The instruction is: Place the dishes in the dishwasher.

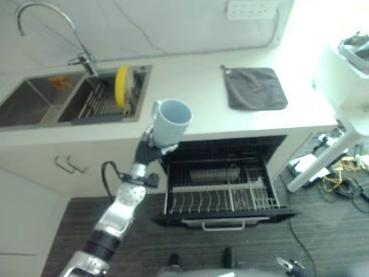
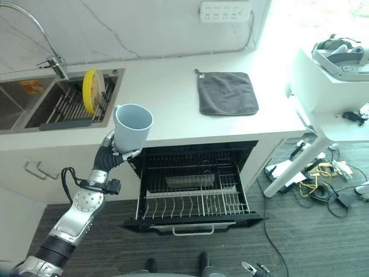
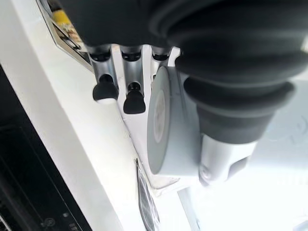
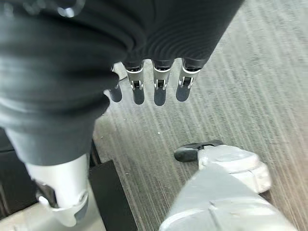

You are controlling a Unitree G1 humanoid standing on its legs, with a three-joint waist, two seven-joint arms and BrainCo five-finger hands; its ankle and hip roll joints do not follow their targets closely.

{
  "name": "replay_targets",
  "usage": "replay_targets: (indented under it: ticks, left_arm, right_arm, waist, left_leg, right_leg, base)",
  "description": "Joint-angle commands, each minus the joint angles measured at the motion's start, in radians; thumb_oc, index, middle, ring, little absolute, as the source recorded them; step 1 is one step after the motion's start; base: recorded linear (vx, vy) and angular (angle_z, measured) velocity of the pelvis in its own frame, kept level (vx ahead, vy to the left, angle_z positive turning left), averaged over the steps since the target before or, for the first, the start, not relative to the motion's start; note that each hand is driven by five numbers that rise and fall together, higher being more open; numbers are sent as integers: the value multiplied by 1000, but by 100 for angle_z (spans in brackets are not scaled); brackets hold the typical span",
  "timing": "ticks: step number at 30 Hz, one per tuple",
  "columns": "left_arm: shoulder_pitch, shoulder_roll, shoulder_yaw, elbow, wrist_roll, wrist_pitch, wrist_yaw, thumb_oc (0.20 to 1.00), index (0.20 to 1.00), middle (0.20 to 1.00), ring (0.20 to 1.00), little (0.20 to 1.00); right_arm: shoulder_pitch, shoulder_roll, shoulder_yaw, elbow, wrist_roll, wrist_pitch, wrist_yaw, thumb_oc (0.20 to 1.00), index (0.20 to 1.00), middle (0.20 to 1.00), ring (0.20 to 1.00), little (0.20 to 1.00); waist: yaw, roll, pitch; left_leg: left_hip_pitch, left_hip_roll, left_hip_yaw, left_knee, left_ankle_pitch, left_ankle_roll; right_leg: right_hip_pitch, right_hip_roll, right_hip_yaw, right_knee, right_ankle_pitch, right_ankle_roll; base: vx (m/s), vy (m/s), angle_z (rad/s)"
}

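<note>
While the left arm reaches up from the lower left, these lines run from the nearest thing to the farthest.

Right robot hand [image 4: 144,82]: hangs over the striped floor [image 4: 250,72], fingers straight and relaxed, holding nothing.

Dishwasher [image 2: 193,193]: its drawer is pulled out over the floor, below the desk edge; the wire rack [image 2: 190,202] inside has a row of upright prongs at the front, and I cannot tell what the pale shape at its back is.

Left robot hand [image 2: 115,151]: raised at the front edge of the desk, just left of the dishwasher opening, fingers and thumb clasped on the base of the mug.

Mug [image 2: 132,127]: pale blue, held above the left robot hand, mouth tilted up and toward the camera, handle on the left side; it sits over the desk edge, above the dishwasher's left corner, apart from the rack. The left wrist view shows its round base [image 3: 166,130] lying against the thumb side, with the dark fingertips [image 3: 134,102] just beside it.

Desk [image 2: 167,86]: white, carrying the other things.

Cloth [image 2: 228,92]: dark grey, flat on the desk above the dishwasher, well apart from the mug.

Sink [image 2: 29,104]: set in the desk at the left, with a drying rack [image 2: 72,107] in its right basin.

Plate [image 2: 90,89]: yellow, standing on edge in the drying rack, beyond the mug and to its left.

Tap [image 1: 52,29]: curved, behind the sink.
</note>
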Motion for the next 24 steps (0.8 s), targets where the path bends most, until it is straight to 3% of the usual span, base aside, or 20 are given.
replay_targets:
  ticks: [1, 4, 8, 12, 16, 20, 24]
  left_arm:
    - [-75, 24, 44, -40, -15, -73, 25, 200, 200, 200, 200, 200]
    - [-78, 19, 37, -25, -29, -76, 22, 200, 200, 200, 200, 200]
    - [-74, 13, 42, 5, -99, -94, 13, 200, 200, 200, 200, 200]
    - [-54, -10, 73, 45, -164, -112, 1, 200, 200, 200, 200, 200]
    - [-45, -39, 90, 79, -225, -125, 4, 200, 200, 200, 200, 200]
    - [-25, -66, 119, 104, -212, -154, 84, 200, 200, 200, 200, 200]
    - [-33, -87, 143, 119, -112, -170, 287, 200, 200, 200, 200, 200]
  right_arm:
    - [-7, 24, 11, 6, 78, -43, -22, 1000, 1000, 1000, 1000, 1000]
    - [7, 15, -31, -8, 127, -71, -33, 1000, 1000, 1000, 1000, 1000]
    - [41, -11, -103, -93, 169, -175, -33, 1000, 1000, 1000, 1000, 1000]
    - [143, -41, -171, -487, 152, -254, -131, 1000, 1000, 1000, 1000, 1000]
    - [193, -57, -244, -717, 91, -272, -177, 1000, 1000, 1000, 1000, 1000]
    - [217, -71, -311, -949, 51, -289, -196, 1000, 1000, 1000, 1000, 1000]
    - [216, -108, -345, -1202, 26, -291, -146, 1000, 1000, 1000, 1000, 1000]
  waist:
    - [8, -38, -44]
    - [-5, -41, -54]
    - [-33, -50, -64]
    - [-93, -68, -73]
    - [-139, -78, -88]
    - [-182, -79, -97]
    - [-222, -69, -103]
  left_leg:
    - [-27, 17, -2, 0, -27, 13]
    - [-10, 17, 15, 0, -34, 14]
    - [19, 14, 44, 0, -46, 23]
    - [53, 9, 90, 0, -63, 34]
    - [77, 2, 130, 0, -78, 45]
    - [104, -14, 160, 0, -98, 59]
    - [127, -31, 194, 5, -119, 74]
  right_leg:
    - [33, -96, -34, 2, 8, 78]
    - [39, -100, -38, 2, 10, 82]
    - [47, -106, -19, 2, 21, 89]
    - [47, -115, 14, 2, 35, 98]
    - [37, -119, 49, 2, 44, 107]
    - [22, -118, 104, 2, 53, 114]
    - [10, -118, 156, 2, 60, 119]
  base:
    - [-60, -25, 0]
    - [-68, -23, -3]
    - [-27, -27, -24]
    - [-45, -35, -26]
    - [-29, -17, -38]
    - [-10, 1, -65]
    - [0, 38, -57]
